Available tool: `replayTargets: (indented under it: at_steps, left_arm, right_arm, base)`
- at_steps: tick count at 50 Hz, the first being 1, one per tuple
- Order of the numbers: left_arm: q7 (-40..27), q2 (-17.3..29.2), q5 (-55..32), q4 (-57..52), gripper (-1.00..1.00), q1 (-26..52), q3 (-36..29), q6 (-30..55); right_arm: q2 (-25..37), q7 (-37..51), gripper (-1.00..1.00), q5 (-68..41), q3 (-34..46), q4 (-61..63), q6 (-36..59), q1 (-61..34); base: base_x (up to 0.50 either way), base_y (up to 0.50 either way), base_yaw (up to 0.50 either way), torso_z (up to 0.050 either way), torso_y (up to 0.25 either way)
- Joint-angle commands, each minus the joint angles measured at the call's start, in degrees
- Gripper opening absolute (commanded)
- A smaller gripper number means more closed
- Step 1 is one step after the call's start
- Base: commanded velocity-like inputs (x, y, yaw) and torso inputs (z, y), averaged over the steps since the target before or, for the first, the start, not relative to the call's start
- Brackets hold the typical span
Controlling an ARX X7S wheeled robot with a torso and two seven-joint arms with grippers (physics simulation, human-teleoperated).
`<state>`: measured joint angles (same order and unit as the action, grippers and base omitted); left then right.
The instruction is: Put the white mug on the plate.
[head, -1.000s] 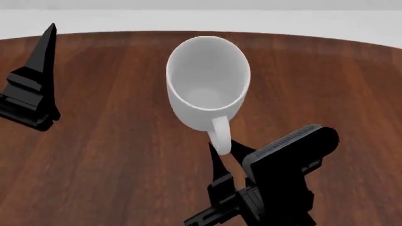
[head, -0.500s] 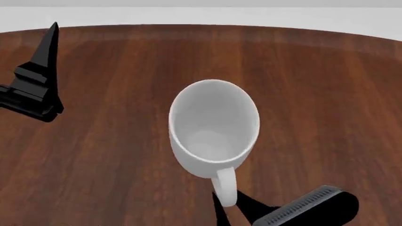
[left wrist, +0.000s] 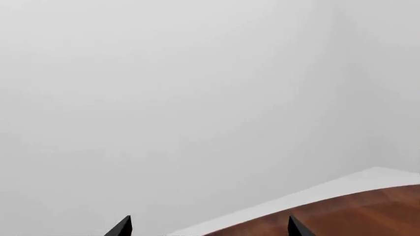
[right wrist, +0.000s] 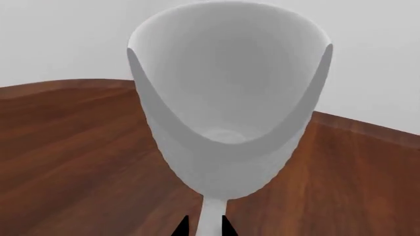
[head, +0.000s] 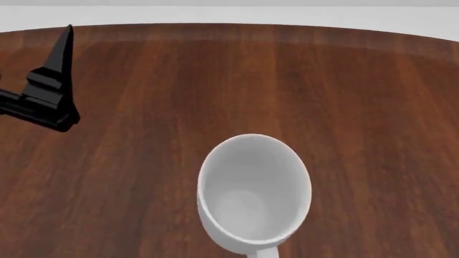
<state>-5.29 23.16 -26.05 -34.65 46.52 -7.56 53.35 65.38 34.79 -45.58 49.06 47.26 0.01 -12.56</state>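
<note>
Now | white mug (right wrist: 226,113): handle clamped by right gripper (right wrist: 204,227) jaws | left gripper (left wrist: 208,227): jaws apart | wooden table (head: 358,107)

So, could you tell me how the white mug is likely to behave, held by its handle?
The white mug looks rigid and smooth, probably slippery. The right gripper pinches only its thin handle, so it may swing or twist. It is open and empty, so nothing can spill.
</note>
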Motion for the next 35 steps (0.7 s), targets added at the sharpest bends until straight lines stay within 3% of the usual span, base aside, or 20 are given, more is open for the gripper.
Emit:
replayTargets:
  at_steps: [1,23,35]
  left_arm:
    - [0.35,-0.40,0.60,2.69,1.00,-0.20,-0.48,-2.26]
    - [2.10,-1.82,2.75,11.23,1.00,-0.37,-2.52,-9.27]
    - [2.15,-1.90,2.49,11.96,1.00,-1.39,-2.07,-10.57]
  right_arm:
    - [3.70,3.41,-1.00,5.77,0.69,4.49,-3.74,5.77]
    - [7.02,9.02,-1.00,14.02,5.39,7.54,-6.20,15.23]
    - [4.07,8.44,-1.00,14.37,8.11,4.91,-6.56,17.85]
  base:
    - [0.00,0.00,0.00,0.000,0.000]
    - [0.00,0.00,0.00,0.000,0.000]
    - [0.00,0.00,0.00,0.000,0.000]
